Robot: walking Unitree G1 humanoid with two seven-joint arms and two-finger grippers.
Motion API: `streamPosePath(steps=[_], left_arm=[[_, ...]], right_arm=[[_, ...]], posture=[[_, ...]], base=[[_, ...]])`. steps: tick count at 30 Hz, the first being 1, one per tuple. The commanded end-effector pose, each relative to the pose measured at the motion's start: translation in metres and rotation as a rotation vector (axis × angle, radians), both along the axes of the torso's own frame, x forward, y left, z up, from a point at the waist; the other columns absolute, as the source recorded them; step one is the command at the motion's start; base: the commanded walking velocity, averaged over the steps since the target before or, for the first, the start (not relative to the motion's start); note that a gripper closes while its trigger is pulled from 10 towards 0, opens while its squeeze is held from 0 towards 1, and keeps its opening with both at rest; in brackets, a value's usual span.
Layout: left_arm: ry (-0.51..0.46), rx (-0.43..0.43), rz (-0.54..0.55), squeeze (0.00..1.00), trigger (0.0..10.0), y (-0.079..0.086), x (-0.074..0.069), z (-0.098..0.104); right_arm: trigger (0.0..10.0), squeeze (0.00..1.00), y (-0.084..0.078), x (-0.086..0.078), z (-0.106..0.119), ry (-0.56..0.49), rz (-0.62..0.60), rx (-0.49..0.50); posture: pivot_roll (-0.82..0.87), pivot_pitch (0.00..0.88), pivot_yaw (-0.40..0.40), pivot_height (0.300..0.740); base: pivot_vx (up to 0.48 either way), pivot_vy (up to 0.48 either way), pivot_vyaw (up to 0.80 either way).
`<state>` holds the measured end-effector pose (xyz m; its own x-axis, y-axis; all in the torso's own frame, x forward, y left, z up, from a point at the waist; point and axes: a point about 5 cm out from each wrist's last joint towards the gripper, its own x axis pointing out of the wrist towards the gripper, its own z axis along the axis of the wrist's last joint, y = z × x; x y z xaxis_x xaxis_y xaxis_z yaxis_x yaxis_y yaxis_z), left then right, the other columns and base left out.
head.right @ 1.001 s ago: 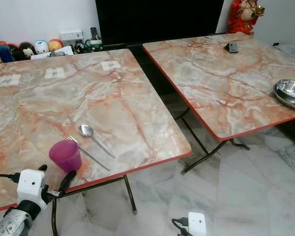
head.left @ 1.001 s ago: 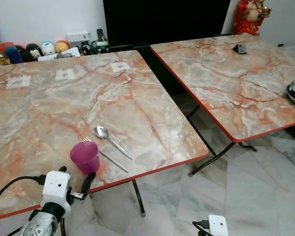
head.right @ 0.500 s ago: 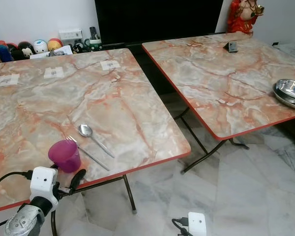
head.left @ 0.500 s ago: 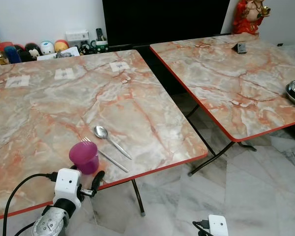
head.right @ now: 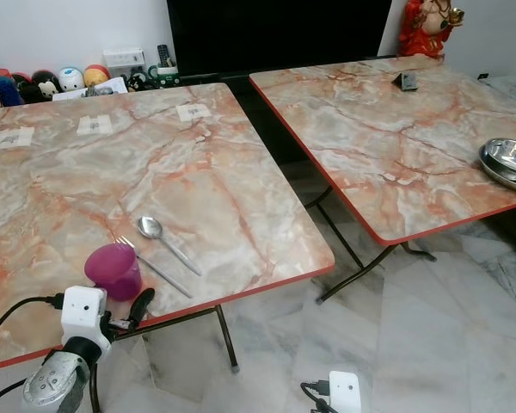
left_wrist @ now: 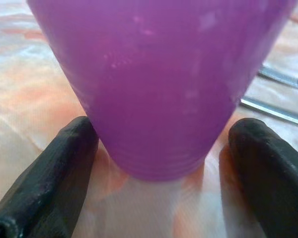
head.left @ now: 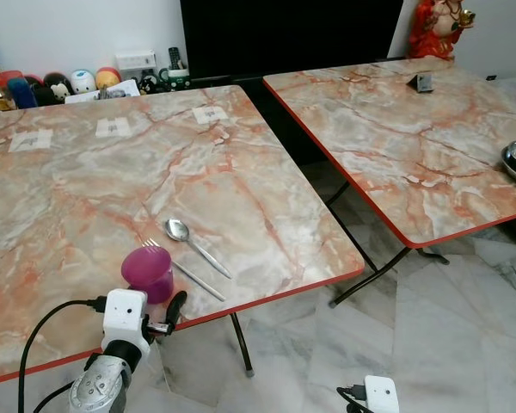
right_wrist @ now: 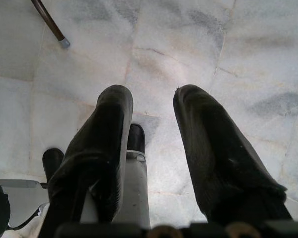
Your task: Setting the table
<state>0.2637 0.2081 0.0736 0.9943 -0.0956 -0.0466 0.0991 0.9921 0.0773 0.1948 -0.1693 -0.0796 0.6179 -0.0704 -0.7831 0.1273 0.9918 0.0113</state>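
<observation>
Cup (head.left: 148, 274) near table (head.left: 267, 224) front edge, upright, just beside fork (head.left: 186, 274) and spoon (head.left: 194, 246). Left gripper (left_wrist: 164, 163) spread wide around cup base, neither finger closed on it. Probably grasping step; next, closing on the cup without tipping. Right gripper (right_wrist: 154, 148) idle, part open, empty.

No legible text (labels too small)

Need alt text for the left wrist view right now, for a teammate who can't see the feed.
A purple plastic cup stands upright on the marble-patterned table, seen close up, with the left gripper open and one black finger on each side of its base, neither clearly touching it. Beyond the cup, silver cutlery handles lie on the table.
</observation>
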Motion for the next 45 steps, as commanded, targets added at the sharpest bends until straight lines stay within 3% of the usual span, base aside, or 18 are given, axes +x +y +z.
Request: streamPosePath(steps=[1, 9, 22, 23, 25, 27, 28, 29, 31, 32, 33, 45], left_arm=[[0.001, -0.010, 0.021, 0.00, 10.0, 0.002, 0.001, -0.002], [-0.026, -0.033, 0.084, 0.00, 10.0, 0.005, 0.006, 0.001], [-0.054, -0.066, 0.091, 0.00, 10.0, -0.001, 0.010, 0.002], [-0.058, -0.070, 0.093, 0.00, 9.0, -0.002, 0.011, 0.002], [-0.064, -0.072, 0.099, 0.00, 8.1, -0.002, 0.011, 0.003], [-0.068, -0.075, 0.102, 0.00, 7.8, -0.001, 0.011, 0.003], [-0.076, -0.082, 0.107, 0.00, 4.5, -0.001, 0.012, 0.004], [-0.079, -0.083, 0.109, 0.00, 2.7, -0.001, 0.012, 0.005], [-0.081, -0.084, 0.110, 0.00, 2.5, -0.001, 0.013, 0.005], [-0.083, -0.083, 0.110, 0.00, 1.9, -0.002, 0.013, 0.005], [-0.083, -0.084, 0.110, 0.00, 0.0, -0.002, 0.013, 0.005], [-0.091, -0.062, 0.113, 0.00, 0.0, -0.002, 0.012, 0.005]], right_arm=[[10.0, 0.00, -0.002, -0.002, -0.001, 0.008, 0.003, -0.010], [10.0, 0.00, -0.002, -0.002, -0.001, 0.008, 0.006, -0.010], [10.0, 0.00, -0.002, -0.002, -0.001, 0.009, 0.008, -0.011], [10.0, 0.00, -0.002, -0.002, -0.001, 0.009, 0.008, -0.011], [10.0, 0.00, -0.002, -0.002, -0.001, 0.010, 0.007, -0.011], [10.0, 0.00, -0.002, -0.002, -0.001, 0.010, 0.009, -0.011], [10.0, 0.00, -0.002, -0.002, -0.001, 0.010, 0.010, -0.011], [10.0, 0.00, -0.002, -0.002, -0.001, 0.010, 0.011, -0.011], [10.0, 0.00, -0.002, -0.002, -0.001, 0.010, 0.012, -0.012], [10.0, 0.00, -0.002, -0.002, -0.001, 0.011, 0.013, -0.012], [10.0, 0.00, -0.002, -0.002, -0.001, 0.011, 0.014, -0.012], [10.0, 0.00, -0.002, -0.002, -0.001, 0.011, 0.013, -0.012]], posture=[[0.06, 0.070, -0.016, 0.740], [0.06, 0.071, -0.017, 0.740], [0.05, 0.074, -0.018, 0.740], [0.05, 0.074, -0.020, 0.740], [0.05, 0.074, -0.020, 0.740], [0.05, 0.074, -0.020, 0.740], [0.05, 0.074, -0.020, 0.740], [0.05, 0.074, -0.021, 0.740], [0.05, 0.074, -0.021, 0.740], [0.05, 0.074, -0.021, 0.740], [0.05, 0.073, -0.021, 0.740], [0.05, 0.073, -0.021, 0.740]], base=[[0.000, 0.000, 0.00], [0.000, 0.000, 0.00], [0.000, 0.000, 0.00], [0.000, 0.000, 0.00], [0.000, 0.000, 0.00], [0.000, 0.000, 0.00], [0.000, 0.000, 0.00], [0.000, 0.000, 0.00], [0.000, 0.000, 0.00], [0.000, 0.000, 0.00], [0.000, 0.000, 0.00], [0.000, 0.000, 0.00]])
